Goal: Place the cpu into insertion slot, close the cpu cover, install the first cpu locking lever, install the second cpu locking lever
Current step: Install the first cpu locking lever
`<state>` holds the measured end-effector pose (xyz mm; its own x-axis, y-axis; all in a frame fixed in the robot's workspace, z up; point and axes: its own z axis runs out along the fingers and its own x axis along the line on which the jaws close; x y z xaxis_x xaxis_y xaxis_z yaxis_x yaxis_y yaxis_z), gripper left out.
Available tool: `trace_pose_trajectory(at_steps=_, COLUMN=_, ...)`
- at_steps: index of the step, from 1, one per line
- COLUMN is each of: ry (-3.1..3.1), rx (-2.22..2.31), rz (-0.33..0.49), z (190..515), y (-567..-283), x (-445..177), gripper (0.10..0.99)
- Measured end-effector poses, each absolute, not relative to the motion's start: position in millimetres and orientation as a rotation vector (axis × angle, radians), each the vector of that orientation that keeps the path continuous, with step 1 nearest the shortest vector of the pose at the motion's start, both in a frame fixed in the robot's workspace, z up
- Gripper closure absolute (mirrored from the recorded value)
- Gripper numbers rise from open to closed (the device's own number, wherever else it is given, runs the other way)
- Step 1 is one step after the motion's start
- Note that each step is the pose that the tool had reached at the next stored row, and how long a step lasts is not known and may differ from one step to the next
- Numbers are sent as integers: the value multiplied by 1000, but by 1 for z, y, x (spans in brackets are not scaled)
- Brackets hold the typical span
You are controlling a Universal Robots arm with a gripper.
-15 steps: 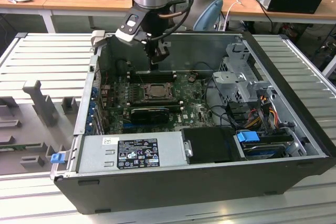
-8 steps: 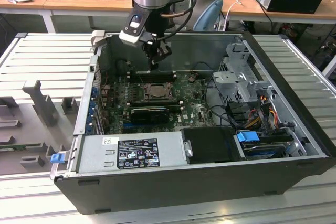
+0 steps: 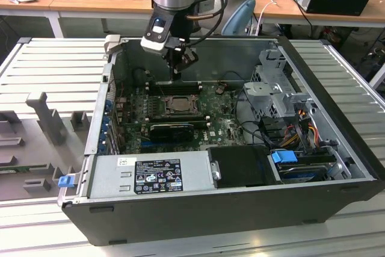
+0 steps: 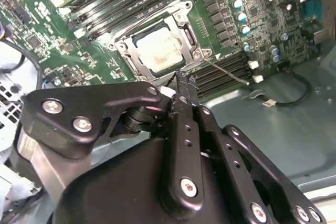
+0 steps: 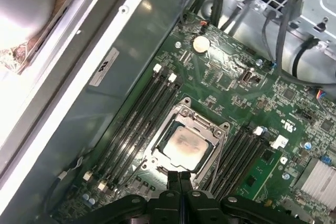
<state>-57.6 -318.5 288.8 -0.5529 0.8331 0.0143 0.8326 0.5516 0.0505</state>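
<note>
The cpu [image 5: 184, 142] lies flat in the insertion slot [image 4: 137, 68] on the green motherboard [image 3: 224, 126], its pale silvery face showing. The cpu cover [image 4: 190, 34] is down around the cpu [image 4: 160, 51] as a thin metal frame. A thin wire lever [image 4: 226, 71] sticks out sideways from one corner of the slot. My gripper [image 3: 176, 71] hangs inside the case just above the far edge of the slot, and in both wrist views its black fingertips [image 5: 179, 179] are pressed together with nothing between them. In the second wrist view the gripper [image 4: 184, 85] ends beside the cover's edge.
The open computer case has tall metal walls [image 3: 192, 46] around the motherboard. A power supply [image 3: 150, 176] fills the near side, a drive cage [image 3: 274, 88] with cables stands at the exterior view's right, and a bank of black memory slots [image 3: 171, 129] sits just in front of the slot. Memory slots [image 5: 142, 114] flank it.
</note>
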Motion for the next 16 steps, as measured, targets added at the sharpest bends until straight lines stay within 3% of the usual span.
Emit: trace_pose_trajectory(at_steps=16, ry=2999, rx=927, rz=82, z=286, y=-319, x=-58, gripper=980)
